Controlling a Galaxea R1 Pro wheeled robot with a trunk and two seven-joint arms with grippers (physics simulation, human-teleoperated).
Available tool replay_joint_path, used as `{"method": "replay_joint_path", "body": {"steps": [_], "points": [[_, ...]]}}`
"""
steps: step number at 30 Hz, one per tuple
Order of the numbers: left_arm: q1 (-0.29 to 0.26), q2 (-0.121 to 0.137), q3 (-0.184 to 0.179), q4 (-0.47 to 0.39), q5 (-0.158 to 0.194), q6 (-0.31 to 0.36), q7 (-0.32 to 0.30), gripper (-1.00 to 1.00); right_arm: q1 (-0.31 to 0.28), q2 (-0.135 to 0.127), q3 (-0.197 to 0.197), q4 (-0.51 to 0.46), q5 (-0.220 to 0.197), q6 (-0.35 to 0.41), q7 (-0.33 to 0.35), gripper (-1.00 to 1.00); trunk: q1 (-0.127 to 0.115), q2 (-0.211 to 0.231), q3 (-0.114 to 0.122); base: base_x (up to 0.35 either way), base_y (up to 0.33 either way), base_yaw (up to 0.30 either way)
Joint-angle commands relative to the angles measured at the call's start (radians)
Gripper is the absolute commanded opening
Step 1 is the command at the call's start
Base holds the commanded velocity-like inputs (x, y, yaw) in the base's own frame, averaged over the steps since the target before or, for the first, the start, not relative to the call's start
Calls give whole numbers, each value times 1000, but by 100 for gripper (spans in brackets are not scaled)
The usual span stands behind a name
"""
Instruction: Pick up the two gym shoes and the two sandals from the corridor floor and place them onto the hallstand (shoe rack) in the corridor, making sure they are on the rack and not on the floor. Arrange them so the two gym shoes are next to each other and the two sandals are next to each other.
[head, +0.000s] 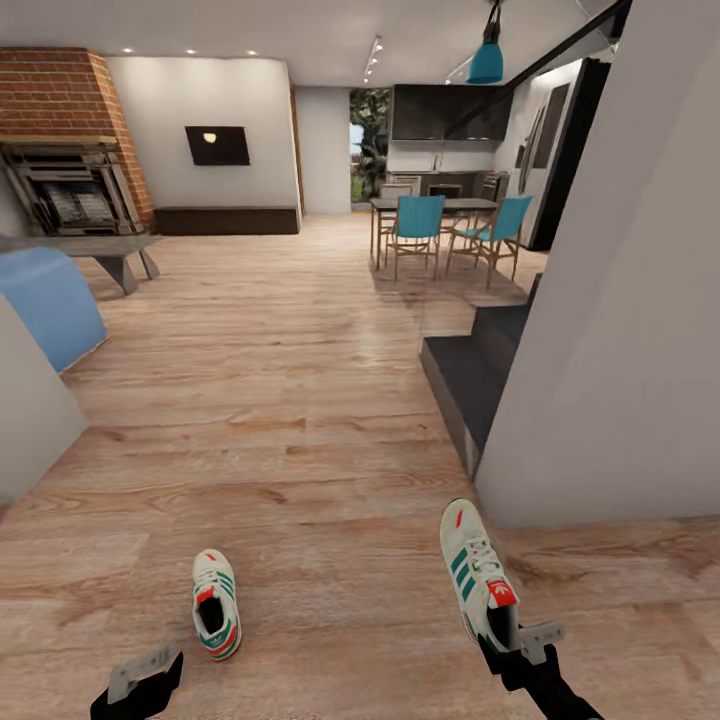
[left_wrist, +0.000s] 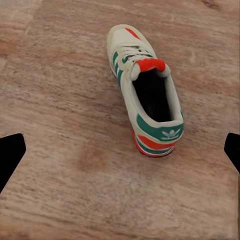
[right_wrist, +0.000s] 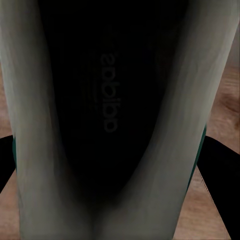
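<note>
Left wrist view showed your left claw (left_wrist: 120, 150) spread apart above the free gym shoe (left_wrist: 145, 91), its long axis running straight ahead.

Open corridor floor (head: 280, 420) ahead; white wall (head: 620, 350) blocks the right

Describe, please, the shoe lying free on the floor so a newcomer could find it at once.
Start from the wide wooden floor in front of the robot and look near the left gripper. The free sneaker lies there alone, toe pointing away. Unlike the other sneaker, which the right gripper holds by the heel, nothing touches it.
</note>
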Motion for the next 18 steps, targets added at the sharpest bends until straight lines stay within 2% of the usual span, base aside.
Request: {"method": "replay_joint_path", "body": {"steps": [1, 13, 18], "points": [[-1, -1, 9, 0, -10, -4, -7, 100, 0, 0, 3, 0, -11, -2, 7, -100, 0, 0, -1, 0, -270, 273], [-1, 0, 9, -1, -10, -4, -6, 100, 0, 0, 3, 0, -10, -2, 7, -100, 0, 0, -1, 1, -270, 273], [-1, 1, 9, -1, -9, -4, -6, 100, 0, 0, 3, 0, -10, -2, 7, -100, 0, 0, -1, 97, -263, 273]]}}
